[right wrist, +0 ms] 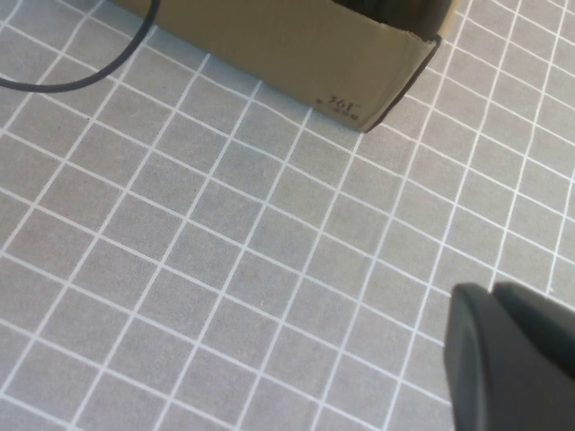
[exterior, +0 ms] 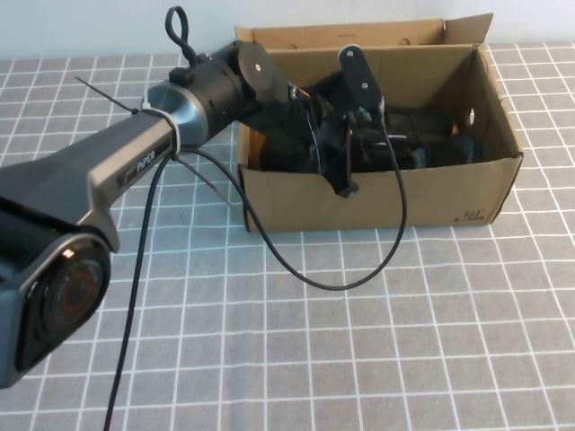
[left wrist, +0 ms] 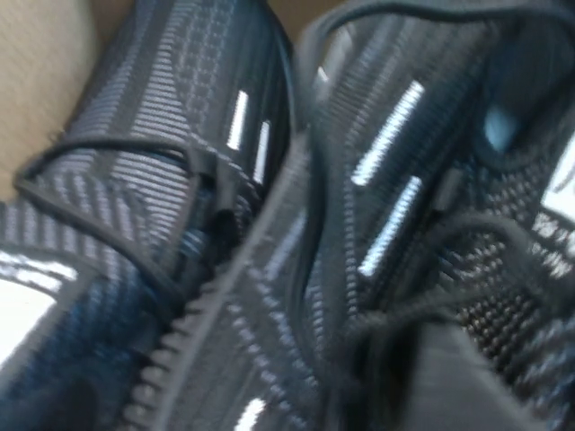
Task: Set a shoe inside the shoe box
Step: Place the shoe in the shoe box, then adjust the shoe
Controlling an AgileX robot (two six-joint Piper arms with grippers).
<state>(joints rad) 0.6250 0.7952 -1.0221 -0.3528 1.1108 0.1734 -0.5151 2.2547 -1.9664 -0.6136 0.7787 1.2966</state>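
The brown cardboard shoe box (exterior: 431, 193) stands at the back of the table with its flaps upright. Two black knit sneakers lie inside it. One shoe (exterior: 283, 148) is under my left gripper (exterior: 350, 126). The matching sneaker (exterior: 427, 135) lies alongside it. My left gripper is inside the box opening, fingers about half open and holding nothing. The left wrist view shows both sneakers side by side, very close, one (left wrist: 162, 180) beside the other (left wrist: 404, 224). My right gripper (right wrist: 503, 359) is shut and empty over the table, short of the box's front right corner (right wrist: 296, 54).
A black cable (exterior: 341, 278) from the left arm loops down over the box's front wall onto the grey checked tablecloth (exterior: 359, 359). Small black print (right wrist: 341, 105) marks the box near its corner.
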